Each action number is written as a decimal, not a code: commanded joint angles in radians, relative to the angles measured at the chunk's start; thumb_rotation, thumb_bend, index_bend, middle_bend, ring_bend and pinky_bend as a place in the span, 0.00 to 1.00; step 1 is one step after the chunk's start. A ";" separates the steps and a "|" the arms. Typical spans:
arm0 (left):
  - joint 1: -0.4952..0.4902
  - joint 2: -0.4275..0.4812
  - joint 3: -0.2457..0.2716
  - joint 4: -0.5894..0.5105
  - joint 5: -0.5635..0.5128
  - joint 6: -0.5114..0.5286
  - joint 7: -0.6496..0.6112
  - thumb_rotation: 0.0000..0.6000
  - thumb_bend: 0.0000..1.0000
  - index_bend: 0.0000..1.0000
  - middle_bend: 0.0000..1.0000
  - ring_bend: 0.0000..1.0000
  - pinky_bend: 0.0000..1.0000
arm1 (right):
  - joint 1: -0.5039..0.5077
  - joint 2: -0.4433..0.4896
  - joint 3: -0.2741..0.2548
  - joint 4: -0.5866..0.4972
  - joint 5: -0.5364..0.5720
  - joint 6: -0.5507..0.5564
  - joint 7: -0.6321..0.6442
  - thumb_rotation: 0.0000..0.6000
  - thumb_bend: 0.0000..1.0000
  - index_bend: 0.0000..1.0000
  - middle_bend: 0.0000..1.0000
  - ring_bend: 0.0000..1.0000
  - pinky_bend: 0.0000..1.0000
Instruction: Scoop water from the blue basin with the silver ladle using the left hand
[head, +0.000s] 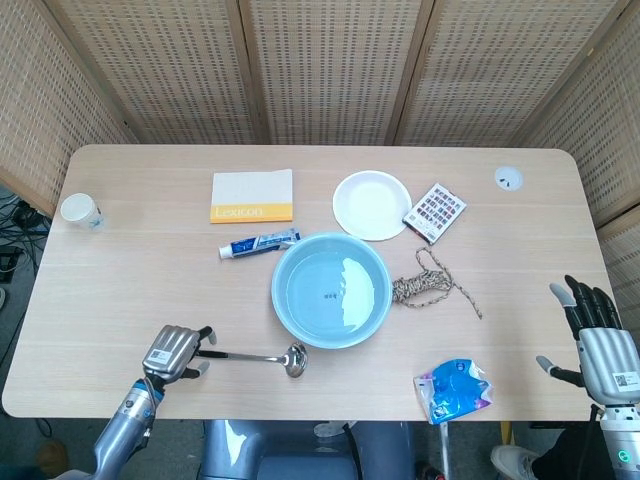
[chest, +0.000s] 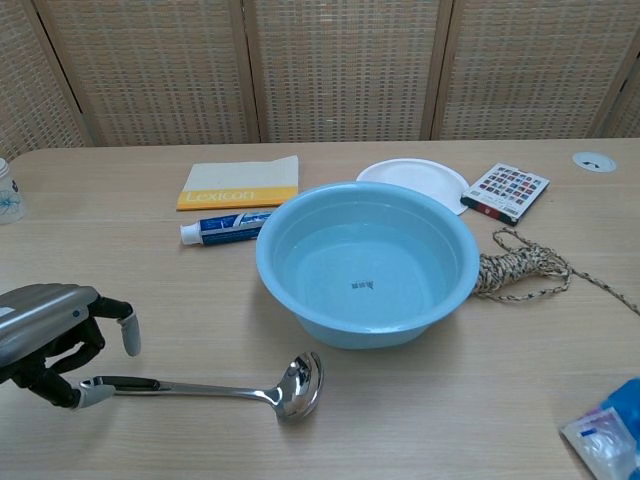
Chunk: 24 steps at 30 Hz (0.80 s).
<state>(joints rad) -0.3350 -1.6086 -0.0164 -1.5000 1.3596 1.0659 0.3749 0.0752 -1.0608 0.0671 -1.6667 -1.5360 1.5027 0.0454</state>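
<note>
— Where's your silver metal ladle (chest: 215, 388)?
— On the tabletop (chest: 160, 300) in front of the round blue plastic basin (chest: 367, 263) (water inside); your left hand (chest: 55, 342) arches over its handle, fingers (chest: 128, 333) apart.

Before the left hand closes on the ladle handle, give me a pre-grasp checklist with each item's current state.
1. Left hand at the handle end of the silver ladle: ok, fingers arch over the black grip.
2. Handle actually held: not ok, the fingers look apart and the ladle lies flat on the table.
3. Thumb contact with the handle: cannot tell.
4. Blue basin holds water: ok, upright, just beyond the ladle bowl.
5. Path from ladle to basin: ok, nothing lies between them; the toothpaste tube sits behind.
6. Right hand out of the way: ok, open at the table's right edge.
</note>
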 joint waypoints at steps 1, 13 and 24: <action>-0.008 -0.020 0.004 0.012 -0.014 -0.009 0.030 1.00 0.29 0.46 0.90 0.98 1.00 | 0.000 0.000 0.000 0.000 0.001 -0.001 -0.001 1.00 0.00 0.00 0.00 0.00 0.00; -0.027 -0.069 0.003 0.056 -0.063 -0.031 0.077 1.00 0.35 0.47 0.90 0.98 1.00 | 0.003 0.000 -0.001 -0.001 0.004 -0.009 -0.003 1.00 0.00 0.00 0.00 0.00 0.00; -0.037 -0.095 0.006 0.080 -0.074 -0.030 0.083 1.00 0.35 0.48 0.90 0.98 1.00 | 0.006 -0.001 -0.003 0.001 0.007 -0.016 -0.006 1.00 0.00 0.00 0.00 0.00 0.00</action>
<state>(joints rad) -0.3713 -1.7026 -0.0103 -1.4210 1.2866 1.0369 0.4567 0.0810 -1.0613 0.0646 -1.6660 -1.5295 1.4865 0.0400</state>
